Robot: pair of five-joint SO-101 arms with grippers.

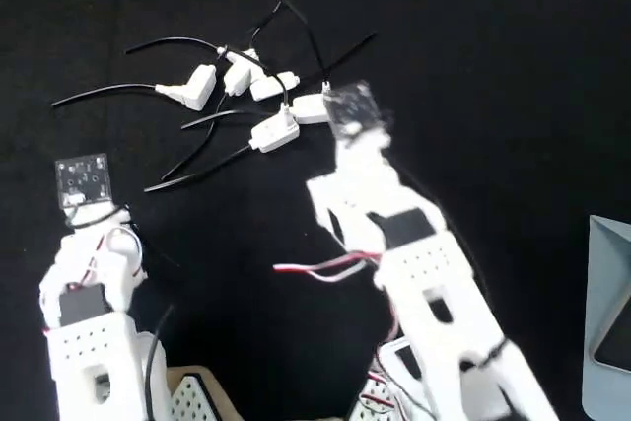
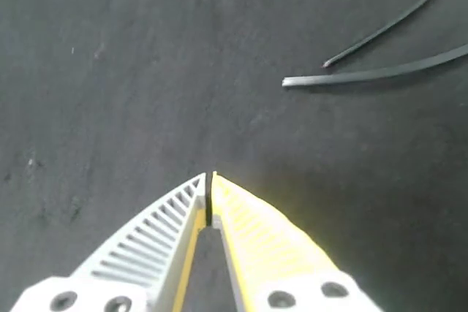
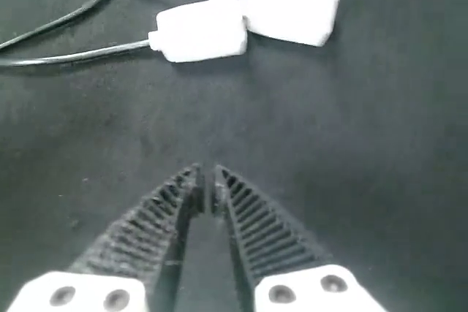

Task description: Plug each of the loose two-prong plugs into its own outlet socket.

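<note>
Nearest in the high view, the left arm (image 1: 89,283) is seen standing at the near left corner of the black table (image 1: 513,96). The right arm (image 1: 414,263) is stretched from the near middle toward the far side. A pale grey-blue object (image 1: 611,322) is seen at the table's near right edge.

In the left wrist view, the left gripper (image 2: 210,184) is pointed at bare cloth. Its white and yellow jaws are pressed together with nothing between them. Two loose cable ends (image 2: 287,82) are seen a little beyond it, apart from the tips.

In the right wrist view, the right gripper (image 3: 207,180) is pointed at the cloth. Its black jaws are drawn almost together, with only a sliver of gap left, and nothing is gripped. Just beyond its tips, two white plug bodies (image 3: 201,34) are laid touching end to end, with a black cable (image 3: 80,55) running out of one. Whether they are mated cannot be told.

Farther off in the high view, a group of three more white bodies (image 1: 197,86) is seen left of centre, with black cables fanned out around it.
</note>
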